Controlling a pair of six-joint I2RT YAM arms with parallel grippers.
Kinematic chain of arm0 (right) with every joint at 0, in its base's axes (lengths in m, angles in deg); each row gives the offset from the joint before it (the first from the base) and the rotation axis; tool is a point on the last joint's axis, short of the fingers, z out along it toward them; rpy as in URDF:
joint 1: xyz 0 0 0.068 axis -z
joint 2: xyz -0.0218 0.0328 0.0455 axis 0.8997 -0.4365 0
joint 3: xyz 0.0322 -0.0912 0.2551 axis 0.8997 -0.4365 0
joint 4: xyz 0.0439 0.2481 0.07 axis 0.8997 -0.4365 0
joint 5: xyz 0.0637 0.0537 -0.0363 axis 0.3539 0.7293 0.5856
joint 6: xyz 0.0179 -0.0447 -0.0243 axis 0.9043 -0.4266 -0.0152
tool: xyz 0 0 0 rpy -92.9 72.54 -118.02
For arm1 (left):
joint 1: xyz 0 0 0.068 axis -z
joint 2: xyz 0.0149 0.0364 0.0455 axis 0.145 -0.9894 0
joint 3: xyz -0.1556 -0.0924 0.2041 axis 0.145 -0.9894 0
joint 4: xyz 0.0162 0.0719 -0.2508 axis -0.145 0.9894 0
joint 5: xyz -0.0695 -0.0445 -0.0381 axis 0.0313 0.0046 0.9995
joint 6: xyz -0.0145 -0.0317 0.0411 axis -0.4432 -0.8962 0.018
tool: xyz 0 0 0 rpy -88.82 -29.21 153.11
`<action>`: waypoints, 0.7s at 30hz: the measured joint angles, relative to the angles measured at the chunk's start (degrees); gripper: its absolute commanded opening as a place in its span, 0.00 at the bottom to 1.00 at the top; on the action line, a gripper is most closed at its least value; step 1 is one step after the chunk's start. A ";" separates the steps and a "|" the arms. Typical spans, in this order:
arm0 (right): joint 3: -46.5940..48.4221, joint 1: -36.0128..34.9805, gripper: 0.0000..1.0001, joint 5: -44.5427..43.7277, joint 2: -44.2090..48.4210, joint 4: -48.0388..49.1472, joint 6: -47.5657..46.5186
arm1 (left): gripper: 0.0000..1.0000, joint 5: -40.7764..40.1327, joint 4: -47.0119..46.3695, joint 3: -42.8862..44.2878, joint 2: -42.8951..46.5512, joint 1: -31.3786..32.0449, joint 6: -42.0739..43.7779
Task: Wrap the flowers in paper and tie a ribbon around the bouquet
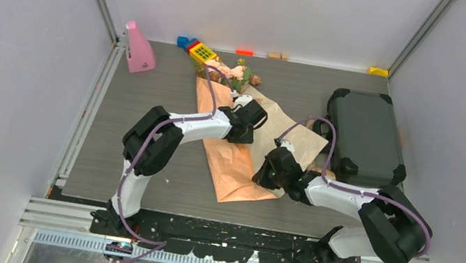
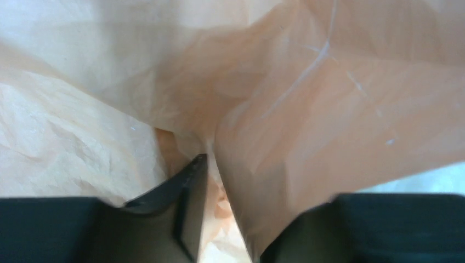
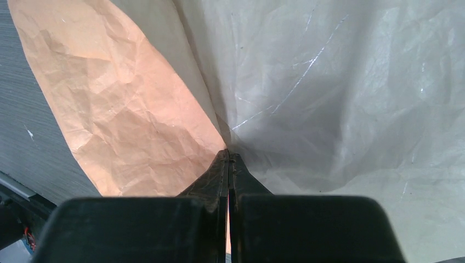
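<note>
- Fingers of the right gripper [image 3: 228, 160] are pressed tight together. They pinch a fold of the paper [image 3: 137, 109] where its orange side meets its pale side.
- Fingers [image 2: 192, 203] of the left gripper [image 1: 253, 112] stand apart. A fold of paper hangs between them and hides one finger.
- Crinkled paper lies on the grey table [image 1: 120, 156] between the two arms, orange at the left and pale at the right.
- Pink and red flowers [image 1: 239, 74] lie at the paper's far end, with their heads poking out past its edge.
- At the right, a dark case [image 1: 363, 138] sits just beside the paper.
- Toy blocks [image 1: 197, 48] sit by the back wall.
</note>
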 measured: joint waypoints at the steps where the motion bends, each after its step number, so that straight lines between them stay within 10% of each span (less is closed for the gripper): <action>1: -0.15 0.00 0.01 -0.02 -0.02 0.37 0.04 | 0.48 0.33 0.13 -0.09 0.44 0.02 0.55; 13: -0.35 0.00 0.01 -0.96 -0.24 1.16 0.66 | 0.92 0.35 3.96 -8.17 23.45 0.42 6.58; 21: -0.42 0.00 0.01 -1.11 -0.22 1.16 1.20 | 0.81 3.32 3.72 -24.63 36.72 -3.65 5.99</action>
